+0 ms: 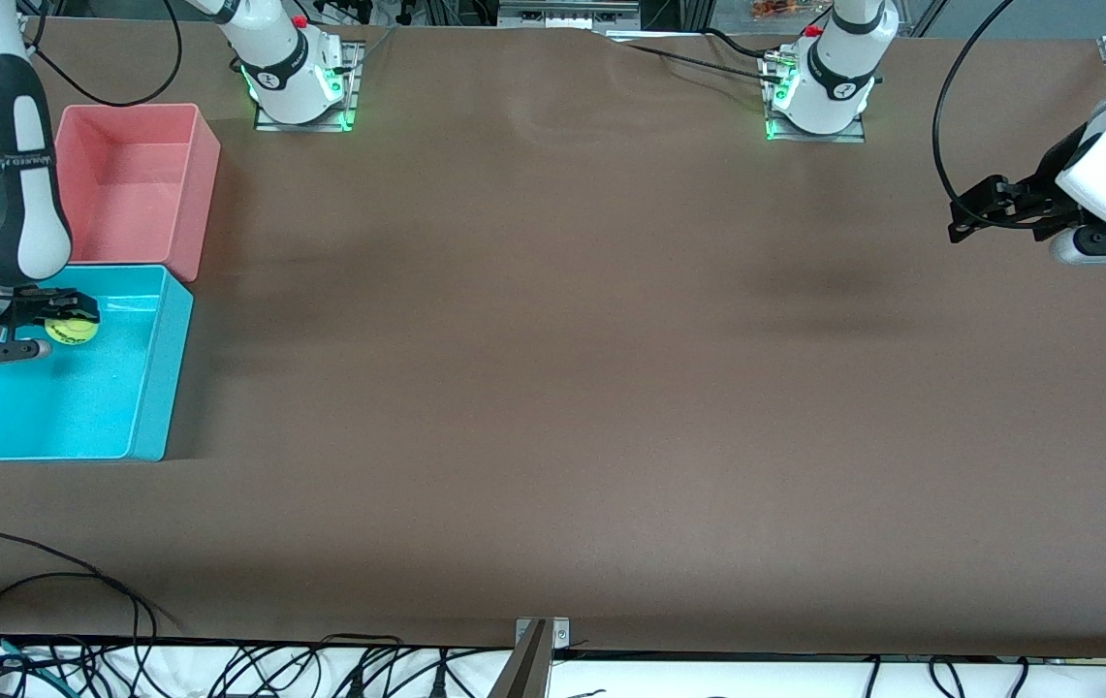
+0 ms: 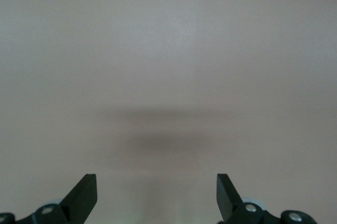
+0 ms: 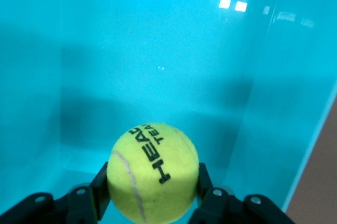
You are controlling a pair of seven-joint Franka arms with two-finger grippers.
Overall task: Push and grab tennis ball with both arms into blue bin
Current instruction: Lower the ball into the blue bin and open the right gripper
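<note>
The right gripper (image 3: 152,197) pinches the light, springy, fuzzy tennis ball (image 3: 152,171) across its middle inside the blue bin (image 1: 150,388), while the left gripper (image 2: 157,195) waits wide open and empty over bare worktop (image 1: 553,388).

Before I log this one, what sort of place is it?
Likely a robotics lab bench: two arms bolted to a brown-covered table, cables along its edge, and a blue bin and pink bin as props.

tennis ball (image 3: 152,171): fuzzy felt, matt, dark print
blue bin (image 1: 150,378): smooth glossy plastic, light glints on its walls
pink bin (image 1: 199,184): smooth plastic, duller sheen
table (image 1: 562,388): matt brown covering, faintly creased near 12 o'clock
arms: glossy white housings
</note>
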